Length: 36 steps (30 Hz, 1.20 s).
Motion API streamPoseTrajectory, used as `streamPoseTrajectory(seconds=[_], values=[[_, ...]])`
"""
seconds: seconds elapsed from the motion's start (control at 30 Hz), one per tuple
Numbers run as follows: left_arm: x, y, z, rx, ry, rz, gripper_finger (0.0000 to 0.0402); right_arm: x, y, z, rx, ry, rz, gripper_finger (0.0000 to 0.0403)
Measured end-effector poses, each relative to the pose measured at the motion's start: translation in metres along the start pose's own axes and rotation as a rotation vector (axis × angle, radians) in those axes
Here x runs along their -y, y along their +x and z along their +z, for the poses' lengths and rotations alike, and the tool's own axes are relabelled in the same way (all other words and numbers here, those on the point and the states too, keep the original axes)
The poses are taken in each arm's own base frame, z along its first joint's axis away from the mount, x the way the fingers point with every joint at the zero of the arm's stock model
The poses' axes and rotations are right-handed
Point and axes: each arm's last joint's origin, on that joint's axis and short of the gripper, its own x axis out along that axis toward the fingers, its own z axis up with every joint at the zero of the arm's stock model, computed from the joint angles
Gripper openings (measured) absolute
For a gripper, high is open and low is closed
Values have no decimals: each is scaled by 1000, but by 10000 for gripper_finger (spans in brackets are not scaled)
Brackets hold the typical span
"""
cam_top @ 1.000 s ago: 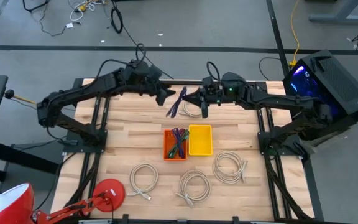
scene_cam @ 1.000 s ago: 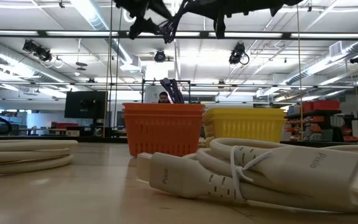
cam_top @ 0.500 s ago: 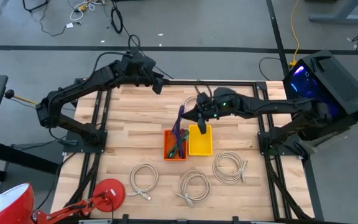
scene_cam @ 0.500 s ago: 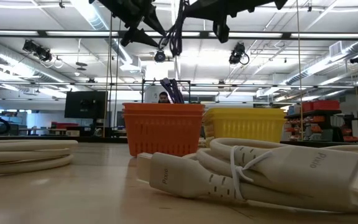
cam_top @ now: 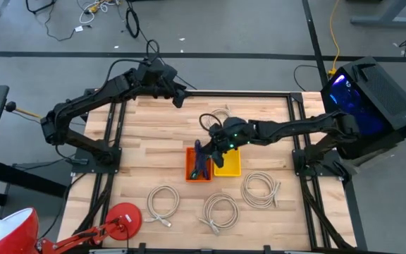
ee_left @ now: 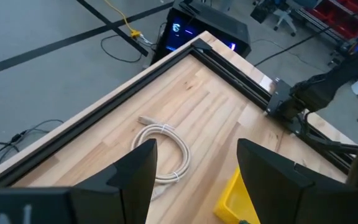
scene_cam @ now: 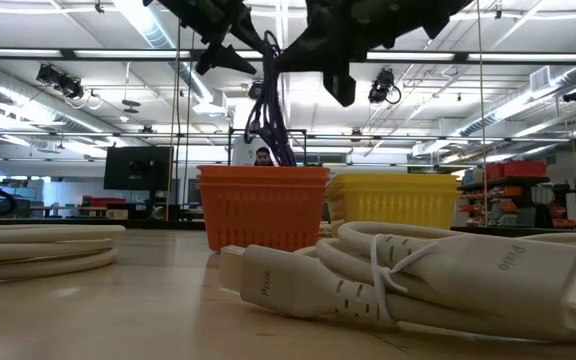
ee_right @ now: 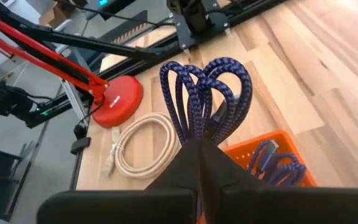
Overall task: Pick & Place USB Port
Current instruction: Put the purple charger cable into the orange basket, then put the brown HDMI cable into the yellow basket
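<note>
A purple braided cable bundle (ee_right: pixel 205 93) is in my right gripper (ee_right: pixel 199 148), which is shut on it above the orange bin (cam_top: pixel 189 166). In the low view the bundle (scene_cam: pixel 265 112) hangs beside the right gripper (scene_cam: pixel 340 85), with its lower end near the orange bin's rim (scene_cam: pixel 263 175). More purple cable (cam_top: pixel 203 169) lies inside that bin. From above, the right gripper (cam_top: pixel 218 143) sits over the seam between the orange bin and the yellow bin (cam_top: pixel 228 161). My left gripper (ee_left: pixel 196 148) is open and touches nothing, raised near the far edge (cam_top: pixel 179 97). My right gripper pinches the purple bundle between its two fingers at the gathered end of the loops (ee_right: pixel 197 138). The loops fan out beyond the fingertips. The bundle hangs over the orange bin. I cannot tell whether its lower end (scene_cam: pixel 280 155) touches the cables inside.
Three coiled white cables lie near the front edge (cam_top: pixel 163 201), (cam_top: pixel 220 210), (cam_top: pixel 261 189), and another lies by the far edge (cam_top: pixel 220 116). A red lamp base (cam_top: pixel 125 217) stands at the near left corner. A black box with a blue light (cam_top: pixel 361 88) sits off the table's right side.
My right gripper carried the purple bundle from the far middle of the table toward the near edge and down, ending over the orange bin. The bundle swung from slanting to hanging down. My left gripper drew away from the bundle toward the far left, then kept still.
</note>
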Motion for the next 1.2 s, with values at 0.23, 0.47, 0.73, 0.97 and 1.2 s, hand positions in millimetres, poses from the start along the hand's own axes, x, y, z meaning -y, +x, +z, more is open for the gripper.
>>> streamPoseTrajectory(seconds=[0.23,0.47,0.73,0.97,1.2], values=[[0,0,-1,-13,-1,-12,227,2,12,-9,-42,27,-10,0],[0,0,-1,-13,-1,-13,227,5,12,-14,-91,27,-40,0],[0,0,-1,-12,-2,-13,227,7,13,-17,-94,16,-44,0],[0,0,-1,-11,-5,-13,227,14,14,-29,-129,46,-55,7],[0,0,-1,-9,-4,-14,227,13,15,-26,-102,15,-31,64]])
